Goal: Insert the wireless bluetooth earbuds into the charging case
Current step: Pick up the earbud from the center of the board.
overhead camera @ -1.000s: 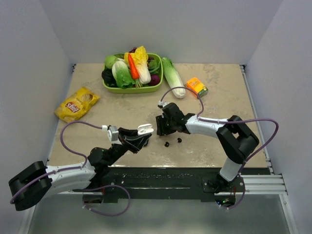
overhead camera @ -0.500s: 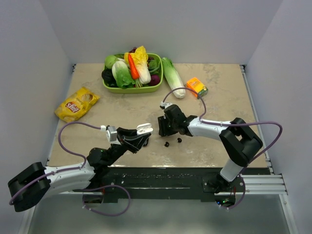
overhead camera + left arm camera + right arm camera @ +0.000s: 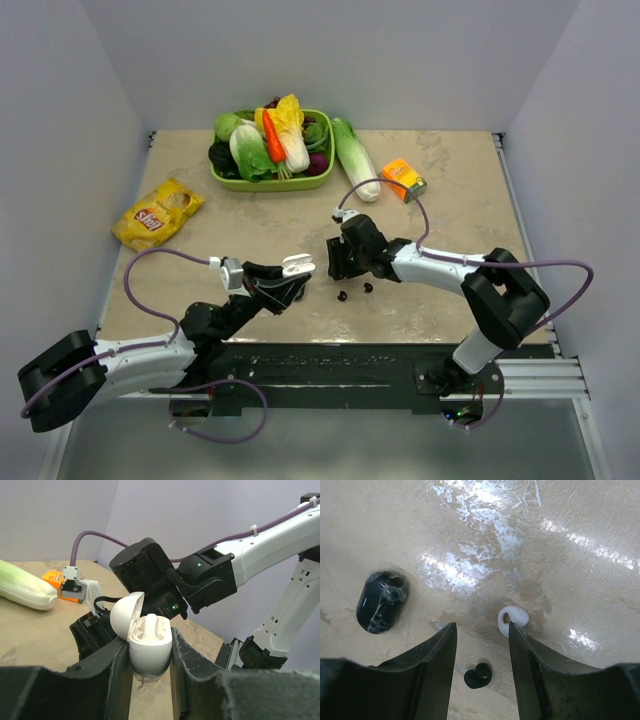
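**Grip state.** My left gripper (image 3: 150, 680) is clamped on the lower body of the white charging case (image 3: 150, 642). The case stands upright with its lid hinged open, and one white piece sits in the tray. My right gripper (image 3: 481, 630) holds nothing. Its jaws are about half open and point down at the table (image 3: 580, 545).

**Location.** In the right wrist view, a white earbud (image 3: 512, 616) lies just beyond the tip of the finger right of centre. A black earbud (image 3: 478, 676) lies between the fingers, low in the frame. A larger glossy black piece (image 3: 381, 607) sits at left, and I cannot identify it.

**Handling, my judgement.** The buds are very light, hard and glossy. They will likely slip or roll under a pinch, so I should take the white one across its narrow waist, low against the table, with the jaws centred.

**Change.** The right arm's elbow has swung toward the lower right of the overhead view, and its gripper has edged slightly right. The left arm, the case and the two black specks on the table are unchanged.
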`<state>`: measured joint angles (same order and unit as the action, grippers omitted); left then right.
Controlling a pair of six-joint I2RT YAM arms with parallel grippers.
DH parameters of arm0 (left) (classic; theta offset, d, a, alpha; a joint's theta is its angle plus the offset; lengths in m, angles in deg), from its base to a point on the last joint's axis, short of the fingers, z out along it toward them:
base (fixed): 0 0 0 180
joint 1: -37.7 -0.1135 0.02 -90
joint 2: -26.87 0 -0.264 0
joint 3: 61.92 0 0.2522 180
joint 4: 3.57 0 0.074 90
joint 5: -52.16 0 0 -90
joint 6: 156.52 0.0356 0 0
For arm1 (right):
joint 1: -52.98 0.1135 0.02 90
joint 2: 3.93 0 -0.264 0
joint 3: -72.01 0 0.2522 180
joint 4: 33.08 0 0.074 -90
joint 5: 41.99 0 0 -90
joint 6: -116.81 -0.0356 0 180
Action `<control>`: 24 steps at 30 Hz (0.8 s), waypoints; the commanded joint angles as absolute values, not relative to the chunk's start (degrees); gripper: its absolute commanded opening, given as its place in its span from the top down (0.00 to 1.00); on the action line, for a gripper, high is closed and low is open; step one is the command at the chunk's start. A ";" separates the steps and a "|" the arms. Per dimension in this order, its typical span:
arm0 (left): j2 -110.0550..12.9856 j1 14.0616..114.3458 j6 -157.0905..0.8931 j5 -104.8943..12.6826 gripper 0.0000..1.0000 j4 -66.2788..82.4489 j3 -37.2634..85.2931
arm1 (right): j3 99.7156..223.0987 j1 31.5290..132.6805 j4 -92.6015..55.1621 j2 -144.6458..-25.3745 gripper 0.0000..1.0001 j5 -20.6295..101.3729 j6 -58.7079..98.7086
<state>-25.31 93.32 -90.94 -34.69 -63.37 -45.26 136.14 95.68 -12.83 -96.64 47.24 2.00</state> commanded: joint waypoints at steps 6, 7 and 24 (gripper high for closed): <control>-25.51 93.60 -90.25 -35.03 1.00 -77.17 -62.74 | 136.49 95.52 -13.16 -96.21 0.50 48.89 2.03; -25.42 93.60 -90.34 -35.03 1.00 -77.17 -62.74 | 136.49 95.52 -13.42 -96.56 0.50 48.89 2.03; -25.51 93.60 -90.43 -34.68 1.00 -77.09 -63.10 | 134.82 94.81 -12.37 -98.41 0.53 52.40 1.50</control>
<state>-25.40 93.32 -90.97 -34.69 -63.37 -45.26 136.12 95.52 -12.92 -97.73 48.74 1.95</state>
